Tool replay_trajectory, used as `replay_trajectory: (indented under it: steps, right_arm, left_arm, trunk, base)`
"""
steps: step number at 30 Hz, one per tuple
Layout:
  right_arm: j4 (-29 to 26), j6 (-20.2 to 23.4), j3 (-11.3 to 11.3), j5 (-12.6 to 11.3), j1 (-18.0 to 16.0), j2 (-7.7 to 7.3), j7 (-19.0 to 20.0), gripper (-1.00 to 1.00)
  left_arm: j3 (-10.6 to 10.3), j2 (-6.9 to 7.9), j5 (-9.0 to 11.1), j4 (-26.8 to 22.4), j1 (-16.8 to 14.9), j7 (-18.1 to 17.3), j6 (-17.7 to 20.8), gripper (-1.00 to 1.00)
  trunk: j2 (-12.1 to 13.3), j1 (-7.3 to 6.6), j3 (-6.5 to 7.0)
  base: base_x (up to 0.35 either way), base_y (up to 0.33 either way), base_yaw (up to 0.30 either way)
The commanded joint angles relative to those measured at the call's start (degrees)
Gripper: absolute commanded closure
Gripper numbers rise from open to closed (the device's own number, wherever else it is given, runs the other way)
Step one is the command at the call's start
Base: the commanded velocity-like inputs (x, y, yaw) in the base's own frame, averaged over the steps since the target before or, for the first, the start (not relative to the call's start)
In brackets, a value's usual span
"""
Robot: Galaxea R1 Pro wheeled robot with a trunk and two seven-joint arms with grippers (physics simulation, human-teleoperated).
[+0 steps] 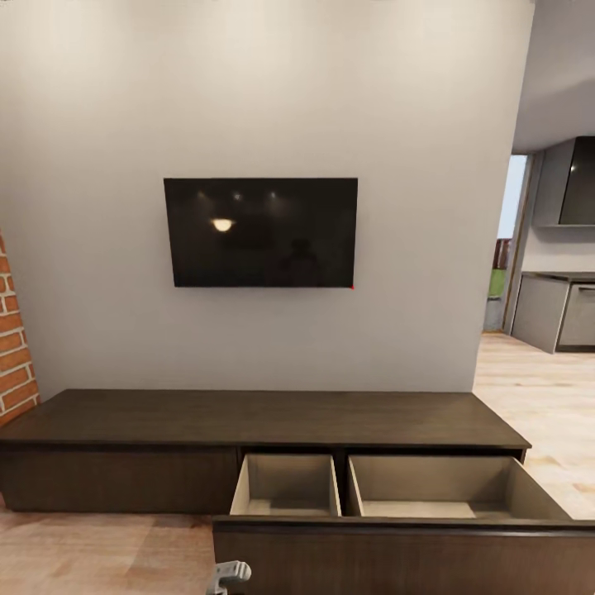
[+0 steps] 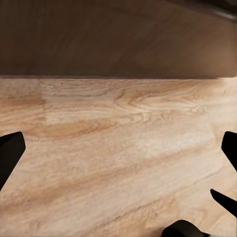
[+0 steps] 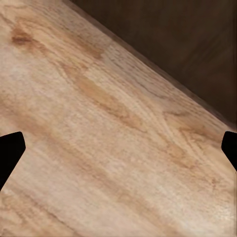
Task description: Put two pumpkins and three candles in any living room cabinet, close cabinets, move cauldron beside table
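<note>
At 9 o'clock, brick wall (image 1: pixel 15 347) edging into head view. Dead centre, cabinet (image 1: pixel 256 417) sitting under wall TV (image 1: pixel 260 232), drawer (image 1: pixel 397 529) hanging open toward 5 o'clock, two tan compartments showing. Left gripper (image 2: pixel 118 163) hovering over wood floor (image 2: pixel 118 148), jaws apart. Right gripper (image 3: pixel 118 153) likewise, jaws spread wide.

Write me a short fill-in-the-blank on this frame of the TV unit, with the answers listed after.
1. The drawer of the cabinet stands pulled ____.
2. Its two pale compartments hold ____.
3. On the wall above the cabinet hangs a dark ____.
4. In the wrist views, the left tool and the right tool both have their fingers spread wide over the wooden ____.

Missing words: open; nothing; television; floor
</note>
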Motion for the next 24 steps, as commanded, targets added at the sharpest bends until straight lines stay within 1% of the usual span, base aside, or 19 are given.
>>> replay_trajectory:
  steps: [1,9,14,24]
  right_arm:
    - [0.12,-0.24,-0.09,0.19,-0.09,0.0,0.02,-1.0]
    - [0.12,-0.43,-0.15,0.19,-0.01,-0.19,0.02,-1.0]
    - [0.12,-0.48,-0.15,0.19,0.03,-0.61,0.02,-1.0]
    - [0.14,-0.41,-0.15,0.18,0.04,-0.65,0.02,-1.0]
  left_arm:
    - [-0.13,0.03,0.59,-0.07,-0.01,-0.01,0.54,-1.0]
    - [-0.13,0.0,0.57,0.0,-0.02,-0.01,0.52,-1.0]
    - [-0.13,-0.01,0.57,0.0,-0.01,-0.01,0.55,-1.0]
    - [-0.13,-0.01,0.57,0.01,-0.01,-0.01,0.53,-1.0]
  trunk:
    - [0.38,-0.23,0.12]
    - [3.59,-1.99,1.55]
    - [5.6,-3.09,2.45]
    - [9.61,-5.29,4.25]
  base:
    - [0.0,0.0,0.0]
    - [0.0,0.0,0.0]
    - [0.0,0.0,0.0]
    - [0.0,0.0,0.0]
